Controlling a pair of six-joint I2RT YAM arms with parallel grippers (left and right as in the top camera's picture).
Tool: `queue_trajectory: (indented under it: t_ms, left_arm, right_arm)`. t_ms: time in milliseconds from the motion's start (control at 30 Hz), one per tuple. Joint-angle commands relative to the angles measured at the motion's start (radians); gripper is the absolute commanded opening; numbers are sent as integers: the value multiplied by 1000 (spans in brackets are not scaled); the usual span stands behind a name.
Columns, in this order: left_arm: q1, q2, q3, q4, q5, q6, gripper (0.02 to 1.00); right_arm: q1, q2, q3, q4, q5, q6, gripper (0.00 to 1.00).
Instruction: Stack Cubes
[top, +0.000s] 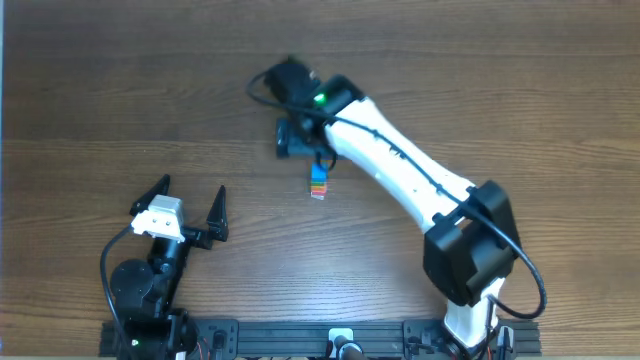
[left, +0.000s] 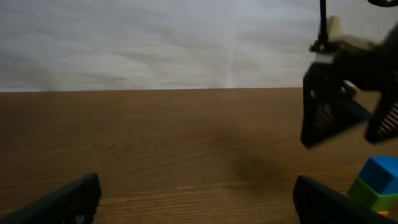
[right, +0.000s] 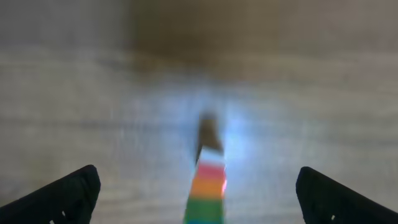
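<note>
A stack of cubes (top: 319, 184) stands mid-table, blue on top, then green, orange and red. In the left wrist view its blue cube (left: 380, 171) and green cube (left: 372, 190) show at the bottom right. My right gripper (top: 300, 140) hangs above the stack, open and holding nothing. In its own view, the right gripper (right: 198, 183) has its fingers spread wide on either side of the stack (right: 208, 186) below. My left gripper (top: 192, 192) rests open near the table's front left, well apart from the stack, and the left gripper (left: 196, 202) has nothing between its fingers.
Bare wooden tabletop (top: 120, 90) lies all around the stack. The right arm (top: 400, 165) crosses diagonally from its base at the bottom right. A pale wall (left: 155, 37) rises beyond the table's far edge.
</note>
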Motion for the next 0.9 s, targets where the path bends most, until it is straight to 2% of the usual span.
queue_trajectory:
  t_ms: [33, 200, 333, 467, 667, 900]
  left_arm:
    - [-3, -4, -5, -1, 6, 11, 998]
    - [-3, -4, -5, -1, 6, 11, 998]
    - [-3, -4, -5, -1, 6, 11, 1000]
    - [-3, -4, -5, -1, 6, 11, 998]
    - [-3, -4, -5, -1, 6, 11, 1000]
    - [-3, -4, -5, -1, 6, 11, 998]
  right_arm:
    - [-167, 14, -2, 104, 10, -163, 993]
    - [-348, 6, -4, 98, 27, -277, 991]
    - [-423, -19, -19, 103, 85, -351, 993]
    - [-507, -76, -100, 185, 92, -412, 991]
    - [-596, -363, -480, 513, 88, -461, 991]
    - [-605, -726, -896, 929, 89, -539, 993]
